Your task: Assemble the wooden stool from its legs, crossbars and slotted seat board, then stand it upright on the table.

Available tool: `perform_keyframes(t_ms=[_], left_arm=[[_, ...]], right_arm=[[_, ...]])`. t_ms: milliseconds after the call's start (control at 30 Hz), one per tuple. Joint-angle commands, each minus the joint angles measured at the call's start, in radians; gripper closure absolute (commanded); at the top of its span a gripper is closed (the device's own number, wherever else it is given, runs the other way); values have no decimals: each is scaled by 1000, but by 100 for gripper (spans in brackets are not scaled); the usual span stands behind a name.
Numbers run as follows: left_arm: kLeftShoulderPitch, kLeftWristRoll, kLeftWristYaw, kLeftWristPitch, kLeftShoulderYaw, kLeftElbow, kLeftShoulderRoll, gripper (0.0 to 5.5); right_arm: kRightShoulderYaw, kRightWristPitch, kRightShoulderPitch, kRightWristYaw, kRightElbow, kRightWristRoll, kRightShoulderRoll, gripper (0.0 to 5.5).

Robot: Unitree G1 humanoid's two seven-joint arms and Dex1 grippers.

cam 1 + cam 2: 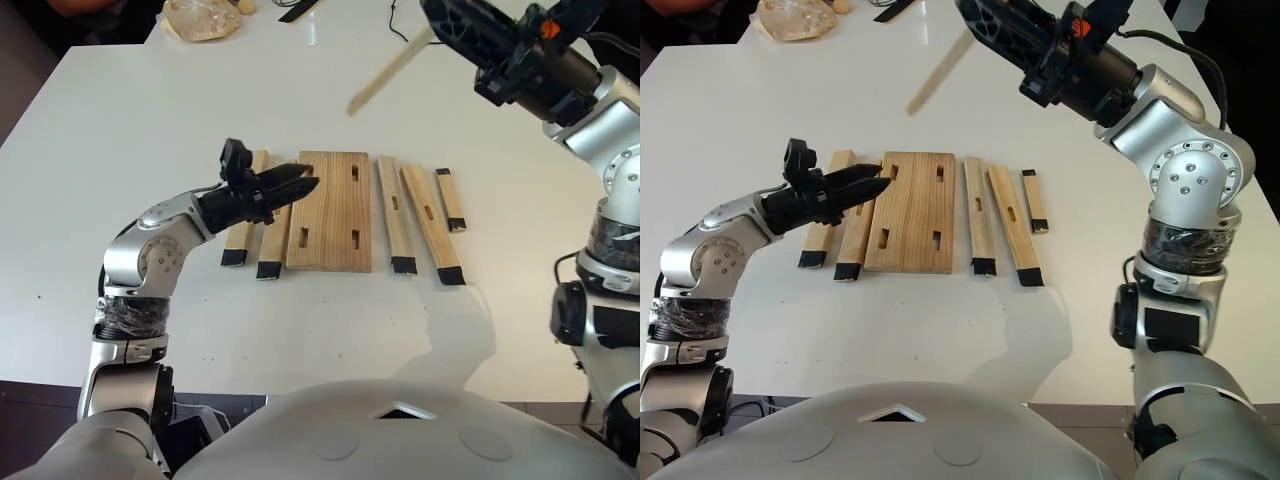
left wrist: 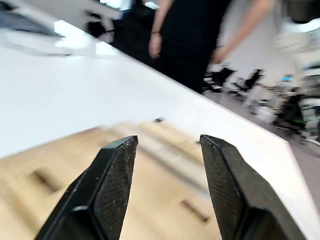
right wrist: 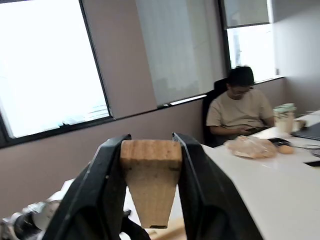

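I see my right gripper (image 3: pixel 150 137) raised high over the far right of the white table (image 1: pixel 120 120), its two black fingers (image 3: pixel 100 180) clamped on the square end of a pale wooden bar (image 1: pixel 390 70), which slants down and away from it through the air, clear of the tabletop. My left gripper (image 1: pixel 308 178) hangs well above the middle of the table, its fingers parted by a moderate gap with nothing between them; the tips sit over the left edge of the slotted seat board (image 1: pixel 328 212), clear of the wood. The seat board lies flat at the centre, four small slots showing in its face. Just beside its left edge lie two black-tipped legs (image 1: pixel 237 240), side by side and partly covered by my left arm. To the right of the board lie three more pieces, near one another but apart: a long slotted leg (image 1: pixel 396 215), a second long slotted leg (image 1: pixel 432 225) angled slightly outward, and a short crossbar (image 1: pixel 451 200) farthest right. All the long pieces have their black caps pointing toward me. At the far edge of the table rests a crumpled clear plastic bag (image 1: pixel 200 18).
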Motion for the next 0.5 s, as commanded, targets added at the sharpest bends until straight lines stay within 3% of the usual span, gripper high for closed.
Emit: perform_keyframes(t_ms=[33, 167, 300, 400, 500], left_arm=[[-57, 32, 273, -95, 154, 76, -128, 321], [-105, -18, 558, -146, 216, 30, -359, 321], [-101, -13, 691, -219, 189, -42, -548, 321], [-108, 1, 728, -246, 173, -42, -609, 321], [-116, 18, 724, -250, 168, -44, -599, 321]], right_arm=[[166, -247, 51, 235, 148, -336, -140, 420], [275, -430, 73, 374, 266, -549, -196, 420], [297, -513, 86, 472, 346, -637, -223, 420], [288, -536, 113, 522, 349, -655, -237, 420], [264, -530, 128, 570, 342, -645, -256, 420]])
